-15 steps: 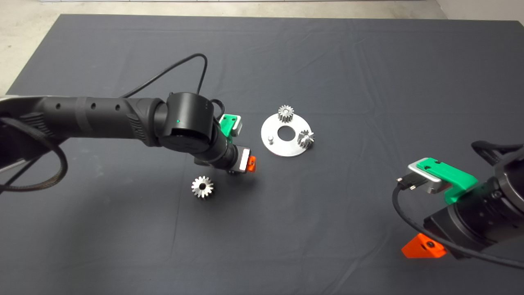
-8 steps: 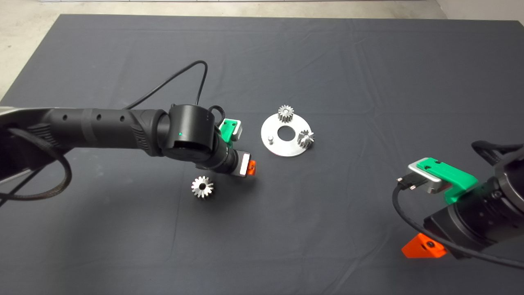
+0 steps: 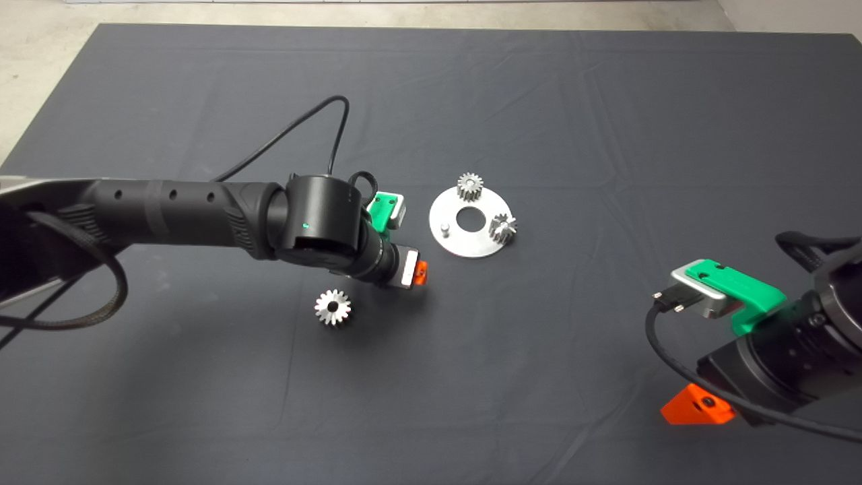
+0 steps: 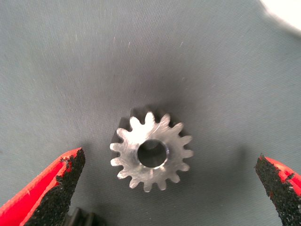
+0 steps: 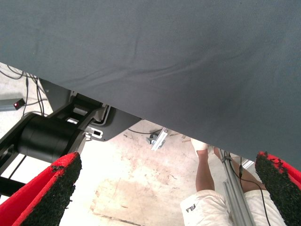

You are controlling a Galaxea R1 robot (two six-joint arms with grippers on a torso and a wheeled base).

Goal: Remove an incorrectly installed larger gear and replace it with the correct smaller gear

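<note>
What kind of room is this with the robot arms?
Probably a robot test lab: a dark mat over a table, metal gears on a round plate, bare concrete floor with cables beyond.

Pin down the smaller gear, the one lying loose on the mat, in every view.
Head view: not visible; probably hidden beneath the left claw, which hangs near the larger gear.
Left wrist view: the smaller gear lies flat on the mat, between the open fingers.
Right wrist view: not in it.
Shared landmark: the round metal plate, seen as a pale corner in the left wrist view.
</note>
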